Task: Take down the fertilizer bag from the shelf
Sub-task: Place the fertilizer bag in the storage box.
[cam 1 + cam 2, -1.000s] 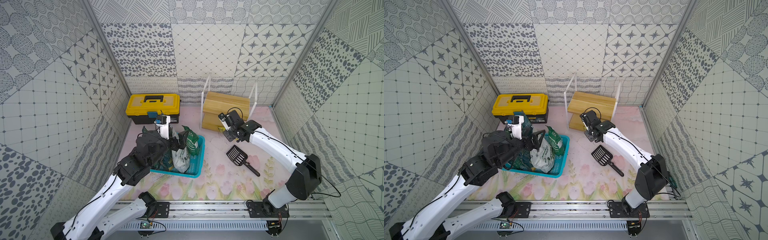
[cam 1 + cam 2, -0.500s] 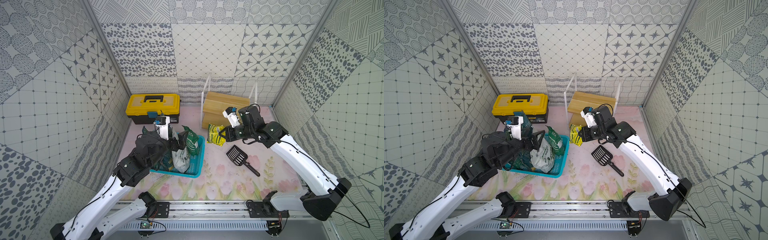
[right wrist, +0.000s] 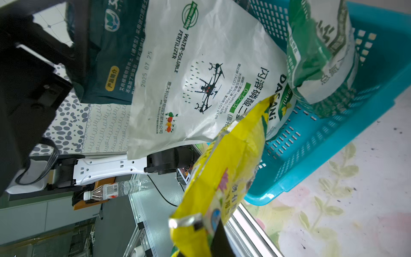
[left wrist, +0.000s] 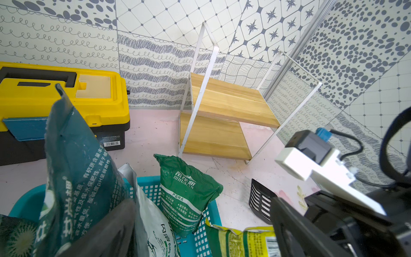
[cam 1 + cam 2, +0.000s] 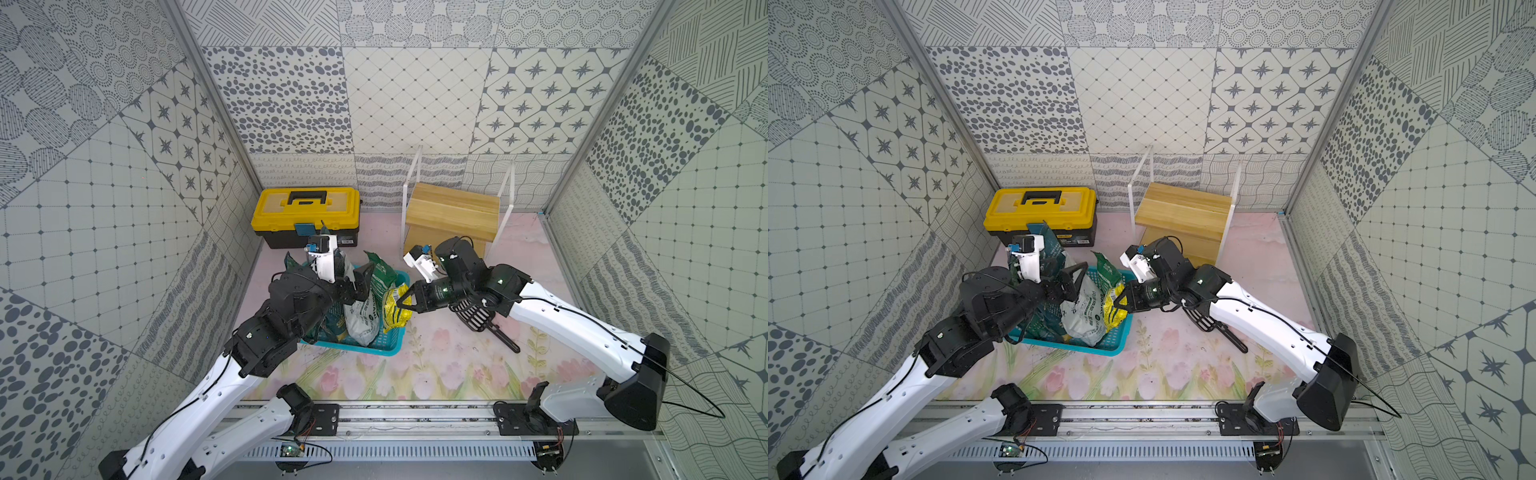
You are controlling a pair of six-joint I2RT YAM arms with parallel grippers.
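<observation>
My right gripper (image 5: 401, 302) tight on the yellow fertilizer bag (image 5: 395, 316), blue basket (image 5: 374, 351) just beneath; my left gripper (image 5: 357, 284) wide open.

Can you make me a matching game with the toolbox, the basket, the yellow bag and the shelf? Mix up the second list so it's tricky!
Things:
1. toolbox
2. basket
3. yellow bag
4. shelf

Clues:
A. pinched by the right end effector
B. light wood with thin white side frames
C. blue, with little holes in its walls
D. yellow lid with a black handle

Pairs: 1-D, 2-C, 3-A, 4-B
</observation>
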